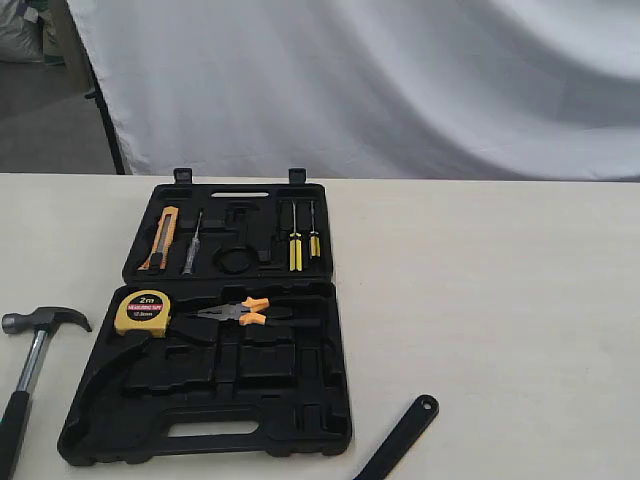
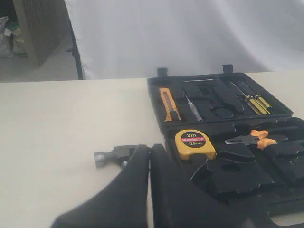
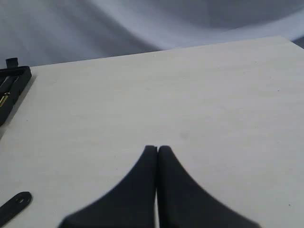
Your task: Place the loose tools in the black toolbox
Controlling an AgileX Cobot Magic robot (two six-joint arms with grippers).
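Note:
The black toolbox point(image 1: 338, 392) lies open on the table, its two halves flat. The steel claw hammer point(image 1: 42, 322) lies on the table left of the toolbox, black handle running toward the front edge. Only the holed end of the black wrench handle point(image 1: 408, 428) shows, at the front right of the toolbox. My left gripper point(image 2: 151, 147) is shut and empty, its tips high above the table and well back from the hammer head point(image 2: 110, 156) and the toolbox. My right gripper point(image 3: 157, 148) is shut over bare table, with the wrench handle point(image 3: 16, 205) off to one side. Neither gripper shows in the exterior view.
Inside the toolbox sit a yellow tape measure point(image 1: 141, 312), orange-handled pliers point(image 1: 238, 312), an orange utility knife point(image 1: 161, 238) and yellow screwdrivers point(image 1: 297, 244). A white sheet point(image 1: 380, 80) hangs behind the table. Bare tabletop point(image 1: 500, 300) stretches right of the toolbox.

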